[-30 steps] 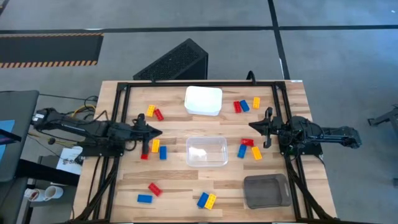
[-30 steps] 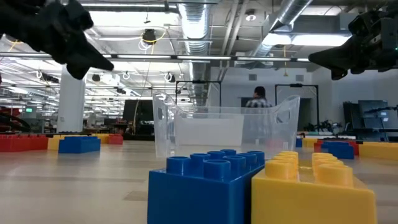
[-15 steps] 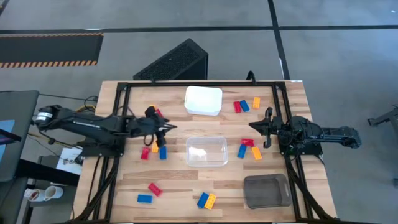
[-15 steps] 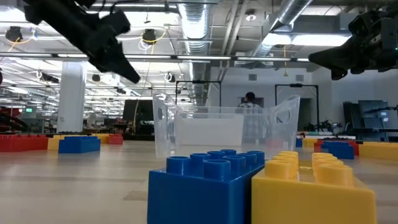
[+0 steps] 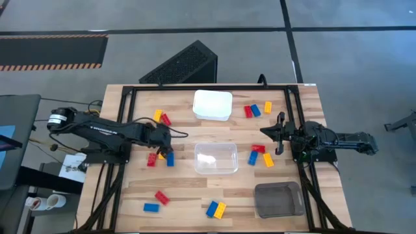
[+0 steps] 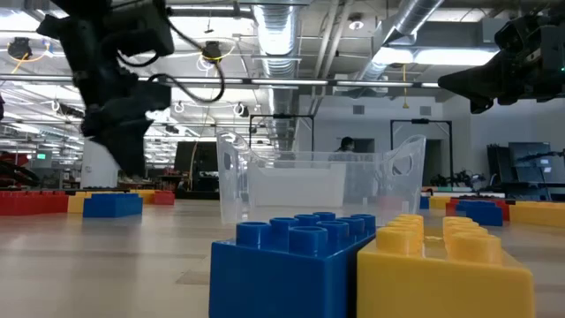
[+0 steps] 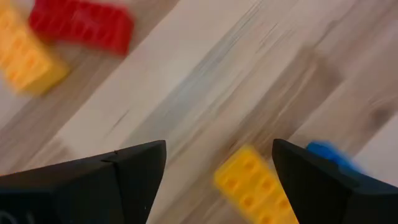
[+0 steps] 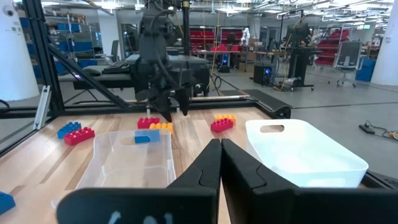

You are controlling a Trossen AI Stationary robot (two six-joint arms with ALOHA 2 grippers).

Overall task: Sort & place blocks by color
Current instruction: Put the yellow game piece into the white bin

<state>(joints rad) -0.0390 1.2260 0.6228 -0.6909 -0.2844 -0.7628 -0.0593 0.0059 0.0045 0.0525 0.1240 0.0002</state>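
- While bricks lie scattered over the wooden table [image 5: 305, 104], three containers stand down its middle: a white tray [image 5: 212, 104] at the far edge, a clear tray [image 5: 216, 158] in the centre, a grey tray [image 5: 278, 199] toward the near right corner.
- The blocks sit in loose groups: a yellow and red pair [image 5: 161, 117] left of the white tray, a red, blue and yellow trio [image 5: 257, 109] right of it, another cluster [image 5: 260, 155] right of the clear tray, a red and blue pair [image 5: 156, 201] near the front left, and a blue and yellow pair [image 5: 216, 209] at the front centre.
- My left gripper [image 5: 162, 144] hangs low over the small group left of the clear tray, a red brick [image 5: 151, 160] and a blue brick [image 5: 170, 159] just beside it.
- From my left wrist, my two dark fingers [image 7: 134, 168] stand spread apart, holding nothing; a yellow brick [image 7: 249, 185] lies between them on the wood, a blue one apart from it to the right.
- The clear tray stands close on my left gripper's right; nothing lies between the fingers and the yellow brick.
- My right gripper [image 5: 265, 132] waits above the table right of the clear tray, fingers pressed together and empty.
- Across the low view, a person [image 6: 344, 146] stands in the room behind the clear tray.
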